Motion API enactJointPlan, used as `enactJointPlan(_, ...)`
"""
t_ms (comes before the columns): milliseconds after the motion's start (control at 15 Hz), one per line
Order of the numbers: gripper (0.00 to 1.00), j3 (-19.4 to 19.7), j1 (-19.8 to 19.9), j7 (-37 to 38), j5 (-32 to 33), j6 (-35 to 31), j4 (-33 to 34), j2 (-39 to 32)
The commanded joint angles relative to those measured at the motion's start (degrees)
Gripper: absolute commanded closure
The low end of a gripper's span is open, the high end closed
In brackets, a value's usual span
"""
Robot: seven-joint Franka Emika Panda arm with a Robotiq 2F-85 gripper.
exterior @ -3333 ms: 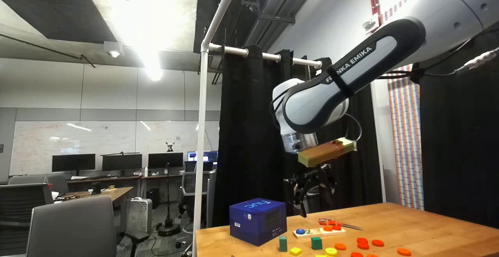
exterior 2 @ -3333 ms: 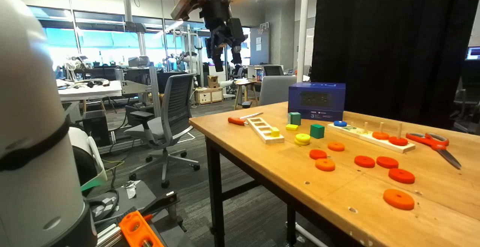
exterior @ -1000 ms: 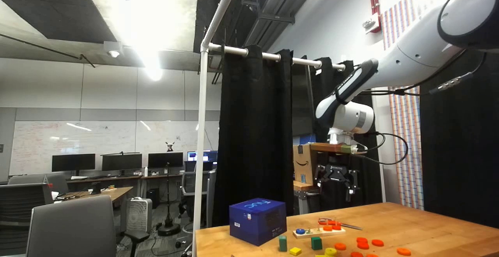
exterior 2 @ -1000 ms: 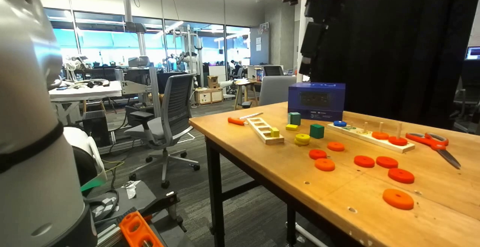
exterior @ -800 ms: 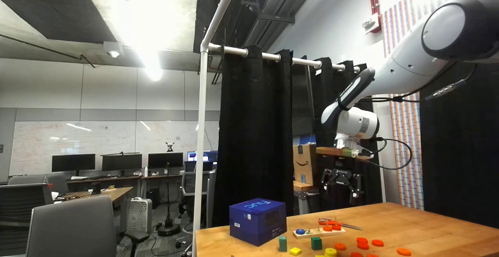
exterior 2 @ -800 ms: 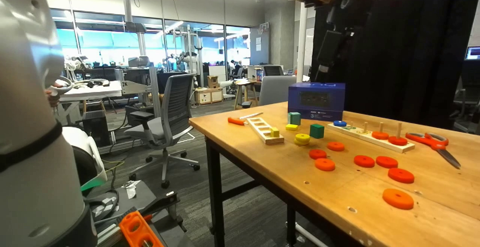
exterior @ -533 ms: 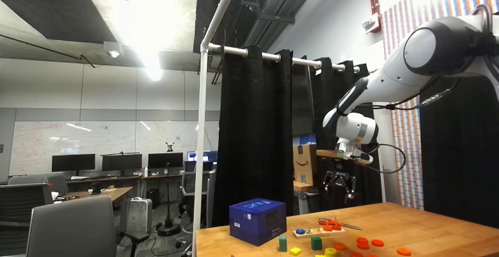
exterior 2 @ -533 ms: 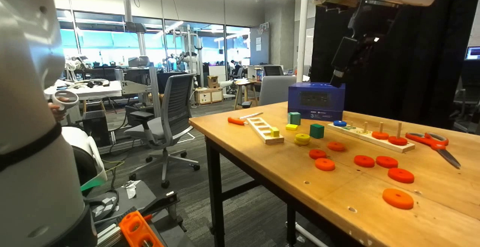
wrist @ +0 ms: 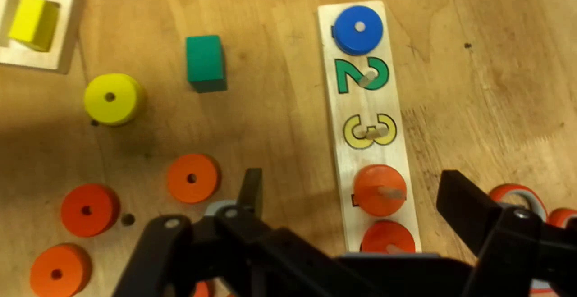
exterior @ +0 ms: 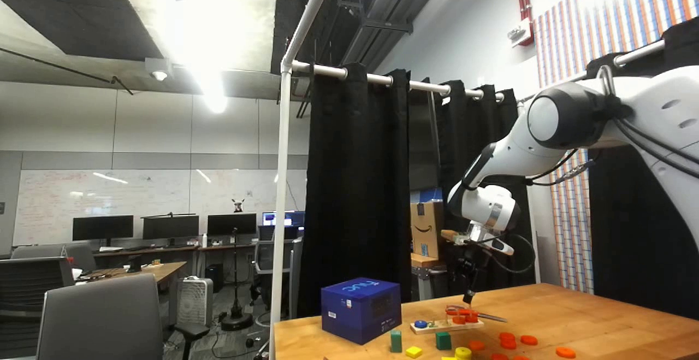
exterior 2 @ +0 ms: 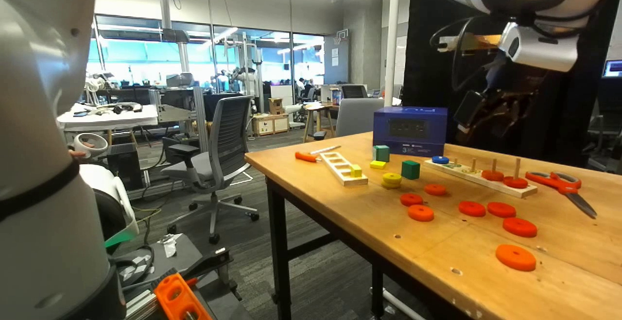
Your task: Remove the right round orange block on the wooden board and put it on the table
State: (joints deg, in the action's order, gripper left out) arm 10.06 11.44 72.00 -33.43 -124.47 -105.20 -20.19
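The gripper [wrist: 350, 184] has come down toward the board [wrist: 364, 104], jaws apart, so grasping its right block [exterior 2: 515, 183] seems next.

Robotics lab, office-type rm: Franka robot arm [exterior: 546, 119], scribbled whiteboard [exterior: 131, 199], several PC monitors [exterior: 171, 228], swivel chair [exterior 2: 232, 138] nr workbench [exterior 2: 359, 213].

right round orange block [exterior 2: 515, 184]: flat, reddish-orange disc, lying level on the wooden board [wrist: 365, 103] near one end, with one of the board's upright pegs rising through its centre; rightmost of the board's round blocks in both exterior views, partly covered in the wrist view.
wooden board: long, narrow, pale, lying flat on the table [exterior 2: 437, 252], with a row of pegs and painted numerals, a green 2 and a yellow 3.
table: broad, flat, light tan wooden top with a few small dark holes.
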Motion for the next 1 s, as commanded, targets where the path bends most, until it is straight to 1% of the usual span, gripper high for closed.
enactJointPlan(0, 0.0, 1.0, 0.2, 7.1, -0.8, -3.7, 4.4, -4.3)
enactJointPlan(267, 0.0, 2.3, -0.4, 10.5, 3.9, -5.1, 6.2, -6.0)
enactJointPlan(467, 0.0, 2.3, -0.3, 12.1, 6.9, -4.6, 7.7, -7.1)
enactJointPlan(733, 0.0, 1.9, -0.3, 13.2, 9.2, -4.2, 9.2, -8.7)
enactJointPlan(933, 0.0, 1.7, -0.2, 13.5, 9.6, -4.0, 10.1, -10.0)
